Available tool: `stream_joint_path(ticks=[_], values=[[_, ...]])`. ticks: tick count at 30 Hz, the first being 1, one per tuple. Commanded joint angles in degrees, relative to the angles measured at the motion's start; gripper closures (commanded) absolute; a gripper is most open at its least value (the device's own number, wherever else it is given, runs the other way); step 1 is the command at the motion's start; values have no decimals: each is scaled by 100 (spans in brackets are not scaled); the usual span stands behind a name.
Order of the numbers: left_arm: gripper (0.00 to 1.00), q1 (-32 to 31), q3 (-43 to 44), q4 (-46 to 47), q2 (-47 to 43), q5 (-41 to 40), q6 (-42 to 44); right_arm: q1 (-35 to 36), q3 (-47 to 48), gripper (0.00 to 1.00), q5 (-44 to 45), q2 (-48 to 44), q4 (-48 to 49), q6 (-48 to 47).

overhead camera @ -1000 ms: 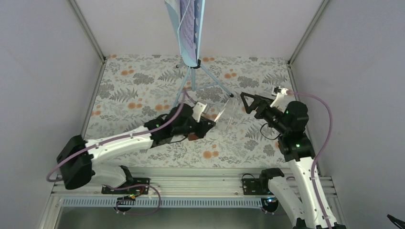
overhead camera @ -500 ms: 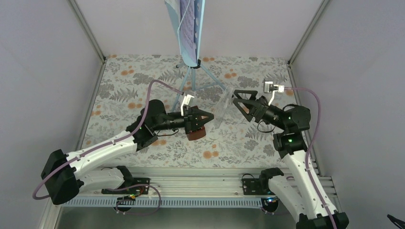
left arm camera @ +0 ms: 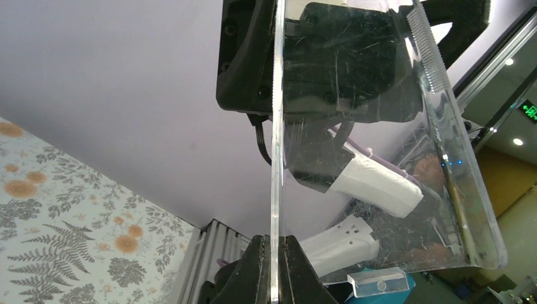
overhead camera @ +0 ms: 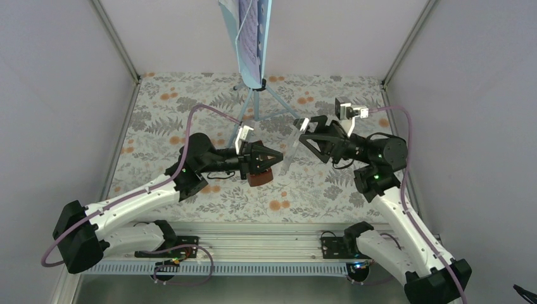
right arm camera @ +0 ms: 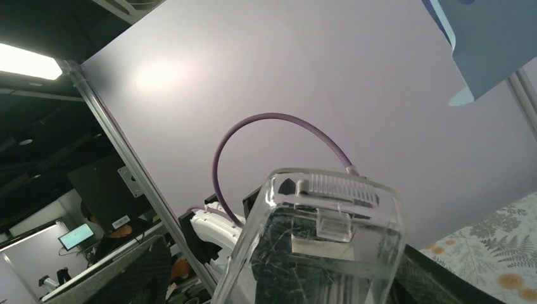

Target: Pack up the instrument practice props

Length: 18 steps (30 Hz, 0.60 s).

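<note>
We judge packing the metronome (overhead camera: 258, 178) to be in hand: it sits on the stand's (overhead camera: 252, 57) near side, the left claw (overhead camera: 277, 156) pinching the clear case (overhead camera: 290, 152) wall beside it, the right claw (overhead camera: 303, 134) spread astride that case; next it must clamp squarely.

The floral table (overhead camera: 164, 101) bears the music stand (overhead camera: 252, 44).

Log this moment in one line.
left hand: shut on clear case | right hand: open, straddling it | metronome: next to left hand | music stand: upright
</note>
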Motion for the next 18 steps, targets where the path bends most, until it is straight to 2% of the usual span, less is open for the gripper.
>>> stream_joint_path(ticks=[1,6,12,18], values=[[98,16,50,367,-85,162,-66,181,169,26,0,122,246,-43],[98,14,49,346,-69,203,-48,297,195,32,72,208,214,-110],[98,12,19,333,-84,172,-33,349,177,49,146,223,132,-193],[96,16,89,-117,-103,-128,95,357,102,58,342,93,-219,-570]])
